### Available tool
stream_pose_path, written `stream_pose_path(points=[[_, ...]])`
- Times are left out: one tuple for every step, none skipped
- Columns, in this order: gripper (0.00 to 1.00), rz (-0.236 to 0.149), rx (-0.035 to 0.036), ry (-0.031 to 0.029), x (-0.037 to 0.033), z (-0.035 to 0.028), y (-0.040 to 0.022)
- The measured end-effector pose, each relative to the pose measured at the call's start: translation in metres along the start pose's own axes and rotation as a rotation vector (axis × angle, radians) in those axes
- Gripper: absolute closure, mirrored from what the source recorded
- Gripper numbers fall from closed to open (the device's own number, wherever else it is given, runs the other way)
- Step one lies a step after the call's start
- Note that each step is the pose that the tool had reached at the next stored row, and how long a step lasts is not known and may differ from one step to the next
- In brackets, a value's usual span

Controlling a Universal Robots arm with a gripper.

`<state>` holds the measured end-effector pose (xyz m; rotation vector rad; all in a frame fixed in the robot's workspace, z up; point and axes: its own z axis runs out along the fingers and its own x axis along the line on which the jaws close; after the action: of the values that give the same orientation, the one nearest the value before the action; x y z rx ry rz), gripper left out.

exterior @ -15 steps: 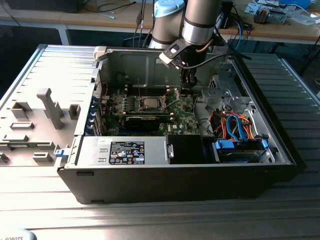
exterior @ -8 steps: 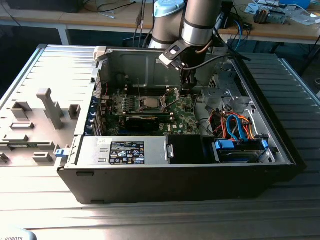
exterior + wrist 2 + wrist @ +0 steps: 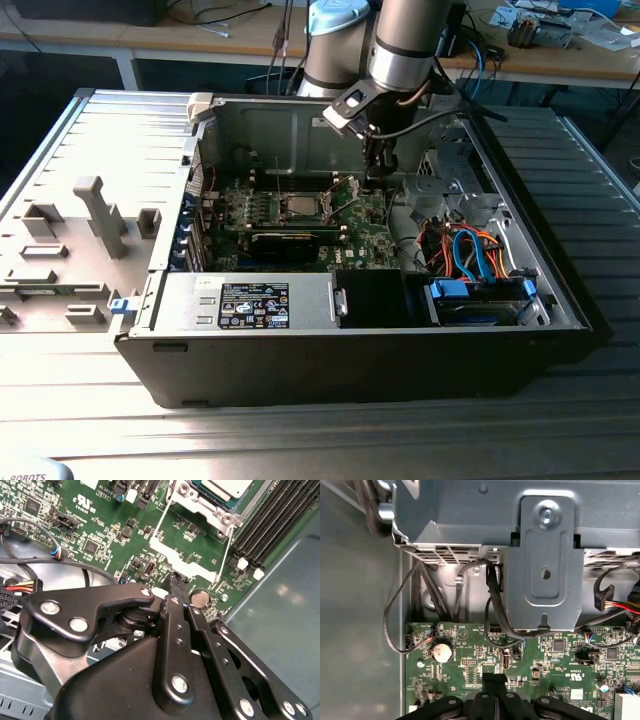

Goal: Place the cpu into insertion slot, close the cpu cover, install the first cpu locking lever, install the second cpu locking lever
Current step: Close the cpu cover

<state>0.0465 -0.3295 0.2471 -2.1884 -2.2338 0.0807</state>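
Both fingers (image 3: 178,586) clenched together — low over green board (image 3: 470,655), near coin battery (image 3: 441,651)

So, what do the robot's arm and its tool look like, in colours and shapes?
The arm is a thick silver-grey tube with a light blue joint cap. A black cable loops beside its wrist. The tool is black: flat linkage bars joined by round silver bolts, narrowing to slim tips.

A printed sticker (image 3: 255,305) sits well apart from the gripper (image 3: 381,172); white markings (image 3: 82,501) dot the green board (image 3: 107,527) beside it; I read none.
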Motion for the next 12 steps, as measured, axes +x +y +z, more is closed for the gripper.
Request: stream_pose_path(points=[[0.89,0.0,0.0,0.0001,0.0,0.001,-0.0003],[0.89,0.0,0.0001,0.0,0.0001,0.0012,-0.0012],[0.89,0.0,0.0001,0.0,0.0001,0.0013,-0.0035],[0.89,0.0,0.0,0.0,0.0001,0.0014,-0.0049],[0.89,0.0,-0.0001,-0.0001,0.0001,0.0014,-0.0057],[0.89,0.0,-0.0004,0.0,0.0002,0.0014,-0.0074],[0.89,0.0,-0.0006,0.0001,0.0002,0.0014,-0.0084],[0.89,0.0,-0.0009,0.0001,0.0002,0.0013,-0.0096],[0.89,0.0,-0.0013,0.0003,0.0003,0.0011,-0.0105],[0.89,0.0,-0.0015,0.0003,0.0003,0.0007,-0.011],[0.89,0.0,-0.0017,0.0002,0.0002,0.0002,-0.0113],[0.89,0.0,-0.0021,0.0003,0.0002,-0.0005,-0.0118]])
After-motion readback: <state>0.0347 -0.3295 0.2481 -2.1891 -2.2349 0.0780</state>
